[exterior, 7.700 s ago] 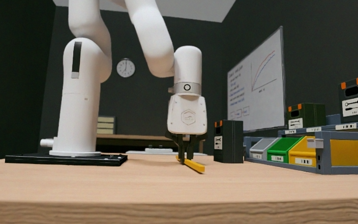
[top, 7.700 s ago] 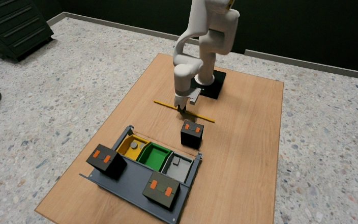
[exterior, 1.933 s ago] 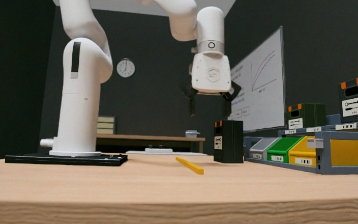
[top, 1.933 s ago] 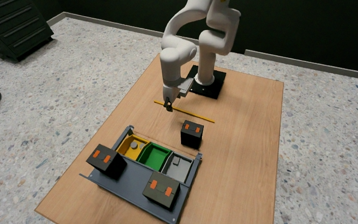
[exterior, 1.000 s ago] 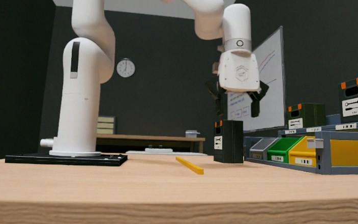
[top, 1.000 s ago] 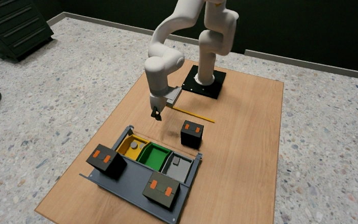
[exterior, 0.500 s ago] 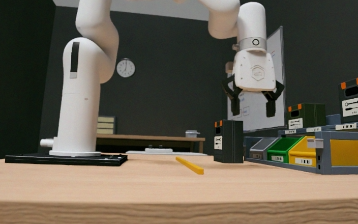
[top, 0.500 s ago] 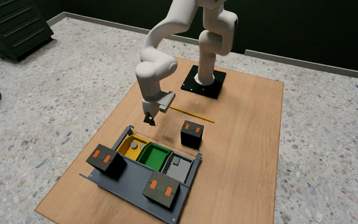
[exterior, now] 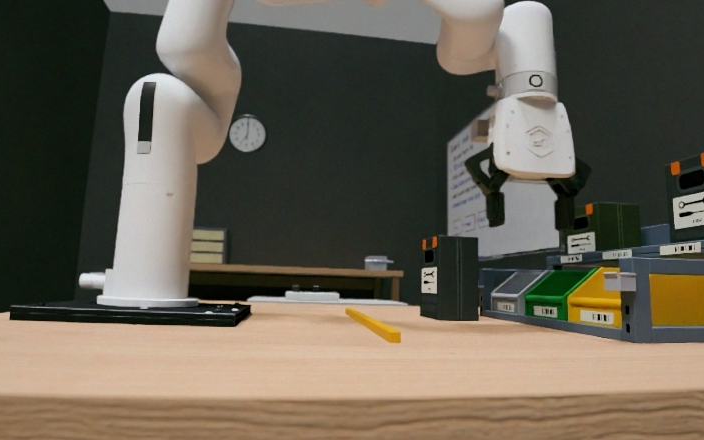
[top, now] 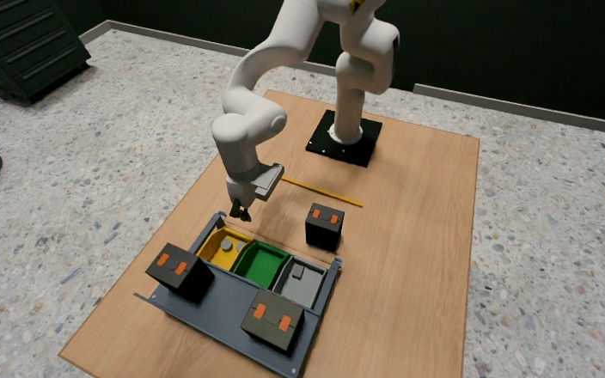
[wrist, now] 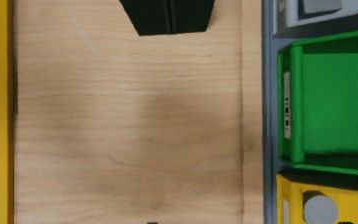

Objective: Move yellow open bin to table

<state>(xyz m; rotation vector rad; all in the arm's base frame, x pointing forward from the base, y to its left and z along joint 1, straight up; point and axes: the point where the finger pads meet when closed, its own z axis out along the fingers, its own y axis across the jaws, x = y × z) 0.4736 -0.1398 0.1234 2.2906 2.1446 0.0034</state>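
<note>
The yellow open bin [top: 220, 249] sits in the left slot of the grey shelf's lower level [top: 248, 282], with round grey parts in it. It also shows in the exterior view [exterior: 595, 300] and at the wrist view's bottom right [wrist: 330, 200]. The green bin [top: 260, 263] and the grey bin [top: 301, 282] stand beside it on the shelf. My gripper [top: 240, 215] is open and empty. It hangs above the table just in front of the shelf, high over the bins' front edge in the exterior view [exterior: 526, 210].
Two dark boxes with orange clips stand on the shelf top [top: 180, 271] [top: 272, 321]. A third dark box [top: 324, 225] stands on the table in front of the shelf. A thin yellow strip [top: 320, 192] lies on the table between the shelf and the arm's base [top: 345, 138].
</note>
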